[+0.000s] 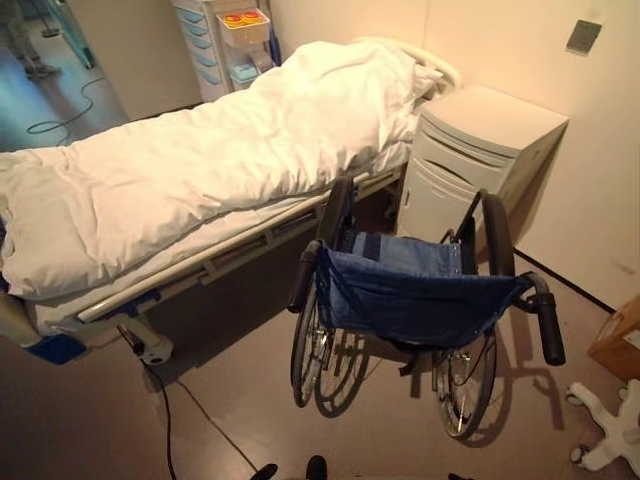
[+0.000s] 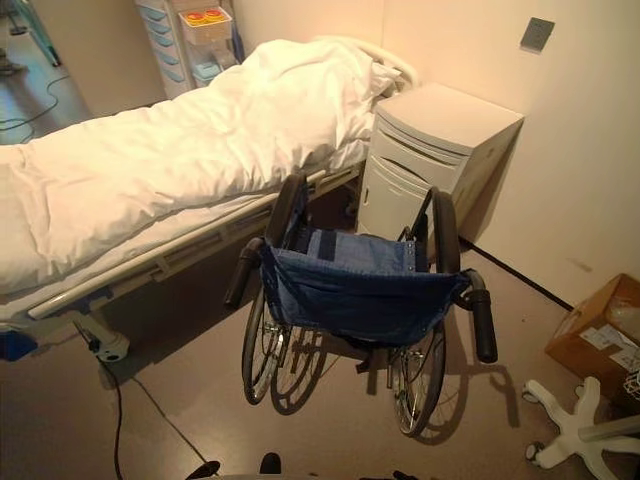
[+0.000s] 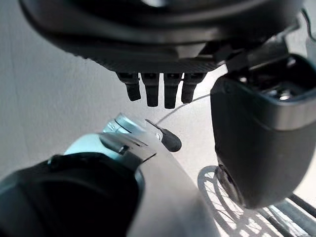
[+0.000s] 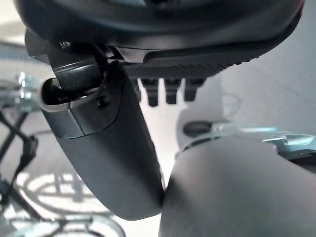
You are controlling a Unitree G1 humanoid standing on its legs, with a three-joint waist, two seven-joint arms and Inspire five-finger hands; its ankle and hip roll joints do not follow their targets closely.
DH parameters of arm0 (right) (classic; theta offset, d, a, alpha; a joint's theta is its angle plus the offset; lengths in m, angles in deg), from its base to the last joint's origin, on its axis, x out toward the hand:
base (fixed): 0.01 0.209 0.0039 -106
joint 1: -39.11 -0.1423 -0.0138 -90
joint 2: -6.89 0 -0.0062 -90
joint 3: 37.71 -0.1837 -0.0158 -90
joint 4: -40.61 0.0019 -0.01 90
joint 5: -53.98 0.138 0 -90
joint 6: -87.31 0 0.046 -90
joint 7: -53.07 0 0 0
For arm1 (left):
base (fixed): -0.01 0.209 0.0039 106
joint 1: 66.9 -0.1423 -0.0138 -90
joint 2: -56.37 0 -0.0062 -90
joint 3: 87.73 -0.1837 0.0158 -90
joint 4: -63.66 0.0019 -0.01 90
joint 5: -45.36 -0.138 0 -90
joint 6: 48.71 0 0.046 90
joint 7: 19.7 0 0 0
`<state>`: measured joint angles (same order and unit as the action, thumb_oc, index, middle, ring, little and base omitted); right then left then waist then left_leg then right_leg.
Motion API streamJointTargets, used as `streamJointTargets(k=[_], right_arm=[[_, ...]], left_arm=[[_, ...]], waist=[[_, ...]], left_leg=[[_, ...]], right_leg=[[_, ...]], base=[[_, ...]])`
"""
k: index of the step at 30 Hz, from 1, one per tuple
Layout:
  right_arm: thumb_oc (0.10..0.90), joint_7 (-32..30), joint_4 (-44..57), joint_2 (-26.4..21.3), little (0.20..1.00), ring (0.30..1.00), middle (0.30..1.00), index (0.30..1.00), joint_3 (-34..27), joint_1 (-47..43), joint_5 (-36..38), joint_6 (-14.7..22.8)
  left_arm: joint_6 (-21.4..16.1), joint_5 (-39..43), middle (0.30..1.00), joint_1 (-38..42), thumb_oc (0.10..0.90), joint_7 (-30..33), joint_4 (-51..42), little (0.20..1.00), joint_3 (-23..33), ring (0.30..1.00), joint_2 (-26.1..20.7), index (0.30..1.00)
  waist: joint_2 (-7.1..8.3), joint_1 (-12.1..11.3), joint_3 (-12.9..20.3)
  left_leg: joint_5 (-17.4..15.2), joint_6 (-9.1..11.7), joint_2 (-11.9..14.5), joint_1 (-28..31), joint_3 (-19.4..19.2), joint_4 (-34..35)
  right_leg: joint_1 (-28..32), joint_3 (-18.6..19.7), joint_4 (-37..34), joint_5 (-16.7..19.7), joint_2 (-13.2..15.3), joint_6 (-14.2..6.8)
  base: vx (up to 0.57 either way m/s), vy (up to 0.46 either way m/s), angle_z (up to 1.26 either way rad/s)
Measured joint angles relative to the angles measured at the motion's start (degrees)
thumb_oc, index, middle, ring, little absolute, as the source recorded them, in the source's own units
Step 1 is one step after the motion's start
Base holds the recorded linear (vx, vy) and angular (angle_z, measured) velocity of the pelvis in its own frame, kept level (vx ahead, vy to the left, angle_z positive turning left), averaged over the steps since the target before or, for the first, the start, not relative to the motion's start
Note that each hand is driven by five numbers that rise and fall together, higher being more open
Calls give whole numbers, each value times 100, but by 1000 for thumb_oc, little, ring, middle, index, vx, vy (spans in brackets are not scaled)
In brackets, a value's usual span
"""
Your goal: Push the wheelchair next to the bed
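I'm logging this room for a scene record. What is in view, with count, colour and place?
Folding wheelchair with blue fabric seat: one, blue and black, beside the bed, facing the cabinet.
Hospital bed with white duvet: one, white, left of the wheelchair.
Bedside cabinet: one, white, in the corner by the bed's head.
Drawer trolley: one, white and pale blue, behind the bed.
Cardboard box: one, brown, far right floor.
Star-shaped wheeled base: one, white, lower right floor.
Left hand: dark, fingers straight, holding nothing.
Right hand: dark, fingers straight, holding nothing.
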<state>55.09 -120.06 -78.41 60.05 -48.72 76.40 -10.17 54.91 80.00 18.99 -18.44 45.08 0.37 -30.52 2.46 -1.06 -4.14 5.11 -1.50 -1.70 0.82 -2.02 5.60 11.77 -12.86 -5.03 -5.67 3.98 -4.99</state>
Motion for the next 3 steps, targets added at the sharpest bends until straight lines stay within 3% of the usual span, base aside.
streamJointTargets(k=[3], right_arm=[[800, 32, -9, 15, 900, 900, 900, 900, -1, -1, 0, -3]], left_arm=[[0, 2, 900, 3, 800, 10, -2, 900, 2, 900, -7, 900]], waist=[[23, -2, 15]], left_leg=[[2, -2, -5, -1, 4, 0]], right_leg=[[5, -14, 0, -5, 3, 7]], base=[[-5, 1, 3]])
